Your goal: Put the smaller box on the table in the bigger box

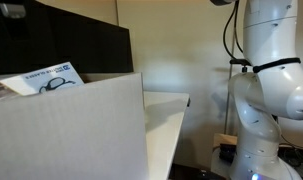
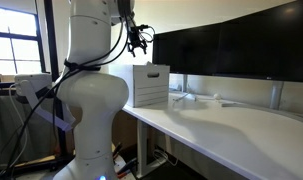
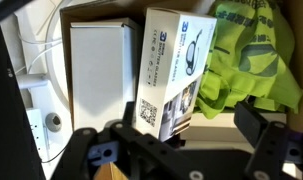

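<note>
Release step | smaller box [image 3: 171,70] is lodged upright in bigger box [image 1: 71,130] | gripper [image 3: 176,140] is spread wide, empty | straight lift-out is needed next

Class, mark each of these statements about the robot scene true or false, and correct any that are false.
1. The smaller box is inside the bigger box. True.
2. A yellow-green cloth lies in the bigger box next to the smaller box. True.
3. The gripper has its jaws shut on the smaller box. False: in the wrist view the jaws stand apart, wider than the box.
4. The bigger box stands on the floor. False: it stands on the table.
</note>
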You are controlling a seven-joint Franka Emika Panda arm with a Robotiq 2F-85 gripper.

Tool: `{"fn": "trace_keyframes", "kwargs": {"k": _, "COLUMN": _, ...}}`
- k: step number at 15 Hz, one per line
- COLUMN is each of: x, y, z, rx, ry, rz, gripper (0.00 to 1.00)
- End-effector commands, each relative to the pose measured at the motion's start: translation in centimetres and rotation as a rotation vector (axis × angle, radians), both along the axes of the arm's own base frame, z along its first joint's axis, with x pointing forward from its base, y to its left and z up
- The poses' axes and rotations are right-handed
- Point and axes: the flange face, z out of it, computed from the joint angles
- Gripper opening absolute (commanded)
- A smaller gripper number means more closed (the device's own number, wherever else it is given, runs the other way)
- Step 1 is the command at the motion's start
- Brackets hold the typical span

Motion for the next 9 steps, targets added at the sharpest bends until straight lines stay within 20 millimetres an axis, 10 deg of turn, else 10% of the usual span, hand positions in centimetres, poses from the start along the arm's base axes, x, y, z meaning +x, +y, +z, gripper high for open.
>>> {"fn": "trace_keyframes", "kwargs": {"k": 1, "x": -1.77, "y": 0.79, "z": 0.4, "rx": -0.013, "ry": -0.02, "rz": -0.02, "gripper": 1.0}}
{"fn": "trace_keyframes", "kwargs": {"k": 9, "x": -2.12, "y": 1.58, "z": 0.12, "rx": 0.019, "ry": -0.007, "rz": -0.019, "gripper": 1.0}}
